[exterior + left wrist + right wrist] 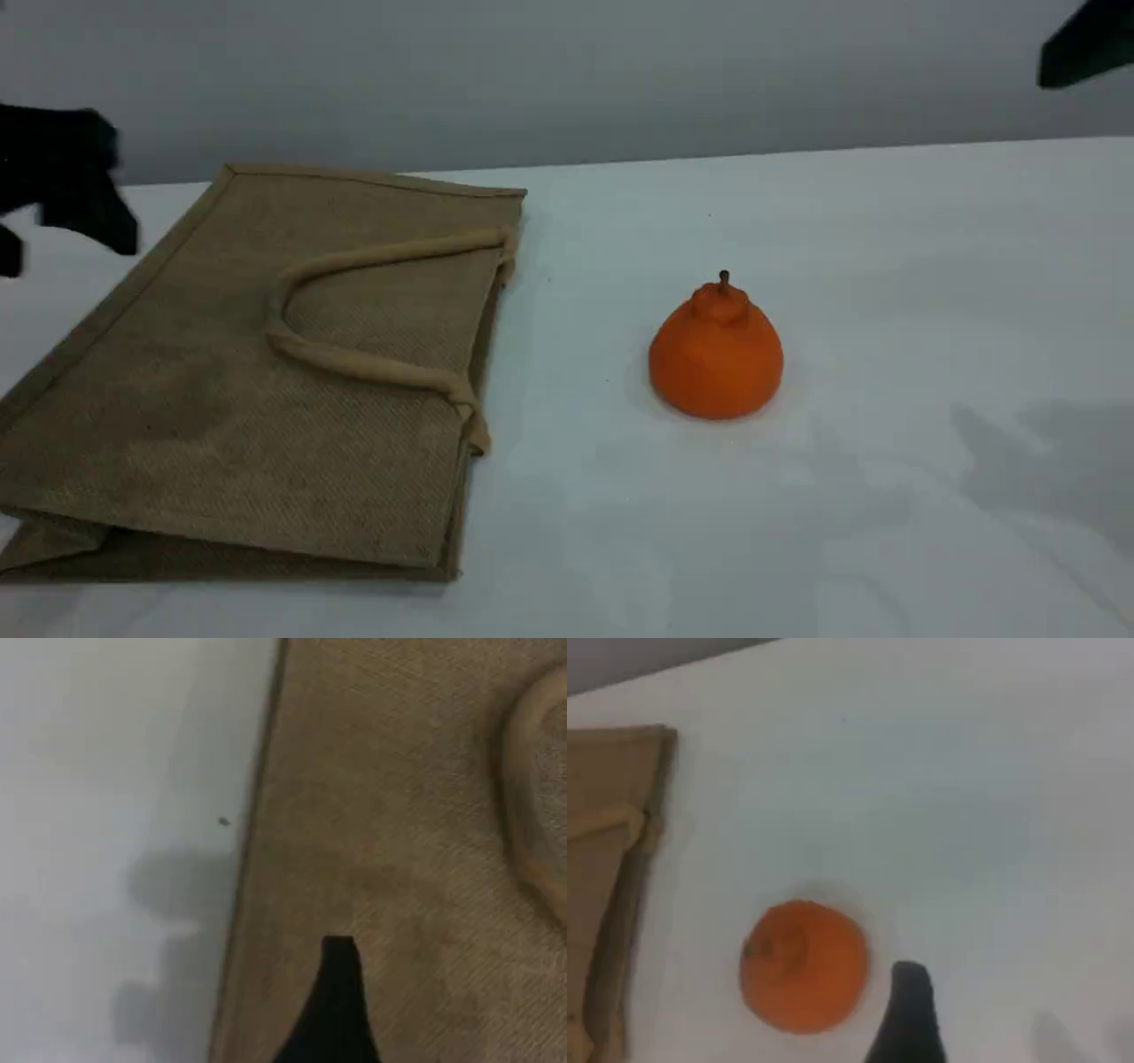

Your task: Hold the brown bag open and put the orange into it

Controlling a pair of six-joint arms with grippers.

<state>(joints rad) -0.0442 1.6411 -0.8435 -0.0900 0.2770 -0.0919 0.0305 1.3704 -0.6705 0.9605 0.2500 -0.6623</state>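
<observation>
The orange (716, 354), matte and knob-necked, sits upright on the white desk (886, 310), well right of the brown bag (266, 372), nearer my right gripper (908, 1019), which hangs open above it. The coarse jute bag lies flat, mouth toward the orange, beige handle (354, 359) on top; my left gripper (337, 1001) hovers open over its far side.
</observation>
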